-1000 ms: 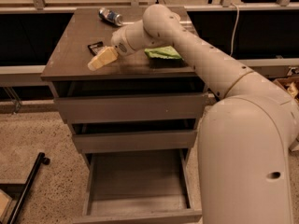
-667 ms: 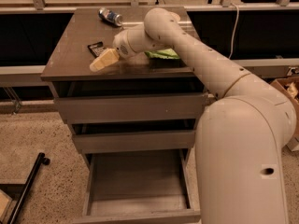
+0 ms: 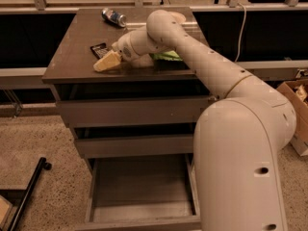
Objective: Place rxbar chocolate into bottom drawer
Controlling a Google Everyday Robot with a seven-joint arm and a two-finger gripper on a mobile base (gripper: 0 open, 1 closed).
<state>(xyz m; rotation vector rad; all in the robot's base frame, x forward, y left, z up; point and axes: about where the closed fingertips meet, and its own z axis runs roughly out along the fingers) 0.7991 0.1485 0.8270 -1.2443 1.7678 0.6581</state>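
Now, claw point(image 3: 108, 61) down low over the left front part of the counter point(image 3: 72, 61), pale wedge aimed left and a touch downward. Released or clenched? Cannot tell from this angle.

Just beside its tip, toward the back-left: rxbar chocolate point(image 3: 98, 49), lying flat on the counter, black wrapper, near corner tucked behind the claw. Touching or a sliver apart, cannot tell.

Behind the claw, round white wrist point(image 3: 131, 46), leaning left and low. Up from there to a bent joint point(image 3: 161, 23) high over the counter's middle. Then folding back right: long white link point(image 3: 207, 64) sloping down past the counter's right front corner into the big rounded shoulder housing point(image 3: 245, 162) filling the right foreground.

Peeking out under the bend: green bag point(image 3: 168, 56). Far back on the counter, well apart from the claw: blue-and-silver can point(image 3: 114, 17) on its side.

Below, upper drawers point(image 3: 130, 110) closed. Bottom drawer point(image 3: 142, 182) pulled right out, flat grey floor showing, well below the claw.

Off to the right, cardboard box point(image 3: 299, 109). Lower left, black bar point(image 3: 26, 191) on the speckled floor.
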